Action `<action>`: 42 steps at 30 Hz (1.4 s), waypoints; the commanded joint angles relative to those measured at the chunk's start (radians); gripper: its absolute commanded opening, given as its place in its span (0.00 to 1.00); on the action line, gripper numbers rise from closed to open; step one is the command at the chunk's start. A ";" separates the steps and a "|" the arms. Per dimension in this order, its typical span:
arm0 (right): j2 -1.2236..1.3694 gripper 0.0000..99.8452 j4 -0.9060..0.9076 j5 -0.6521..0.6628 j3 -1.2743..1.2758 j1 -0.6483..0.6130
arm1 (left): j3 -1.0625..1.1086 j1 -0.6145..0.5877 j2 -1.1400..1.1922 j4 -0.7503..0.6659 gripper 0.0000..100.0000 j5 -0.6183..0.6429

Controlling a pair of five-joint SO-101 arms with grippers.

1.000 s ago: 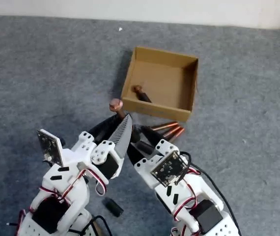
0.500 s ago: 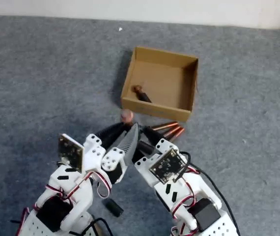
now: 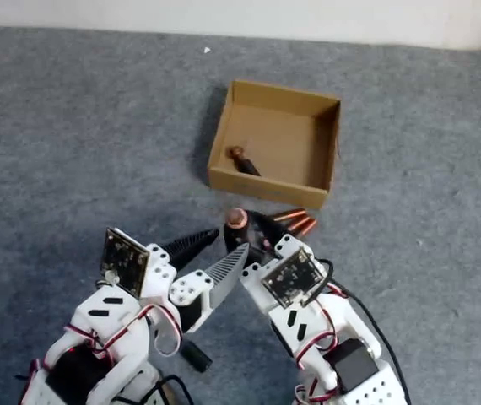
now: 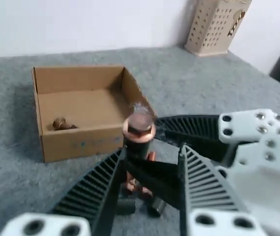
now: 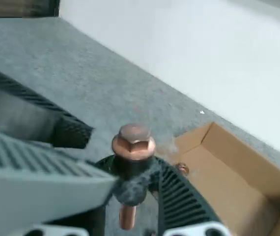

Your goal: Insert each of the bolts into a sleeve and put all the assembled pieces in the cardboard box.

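**Two-arm station on a grey carpeted table.** The right end effector is closed around a black sleeve and holds it upright above the table. A copper bolt sits in that sleeve, with its flanged hexagonal head on top and the tip of its shank showing beneath. In the high view the held piece stands just outside the cardboard box, close to the box's near wall.

The left end effector is spread wide and grips nothing (one finger dark, the other pale grey). Its tips flank the held piece, one on each side. Whether either tip touches the sleeve cannot be told.

One assembled piece lies on the floor of the box, toward the corner on the left arm's side (copper head, dark body). Loose bolts lie side by side on the table, just beside the box's near wall and next to the right end effector. A spare sleeve lies on the table low between the two arm bases, well apart from the box.

In the left wrist view a perforated beige container stands against the white wall behind the box.
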 commanded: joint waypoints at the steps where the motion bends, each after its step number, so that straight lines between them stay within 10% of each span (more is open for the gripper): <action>1: -0.019 0.01 -0.050 0.002 -0.005 0.021 | -0.071 0.030 -0.005 0.046 0.20 -0.009; 27: -0.018 0.01 -0.044 0.002 0.028 0.150 | 0.110 -0.522 -0.005 0.094 0.00 -0.015; 42: 0.275 0.01 0.116 0.003 -0.249 0.197 | 0.335 -0.604 -0.005 0.092 0.00 -0.110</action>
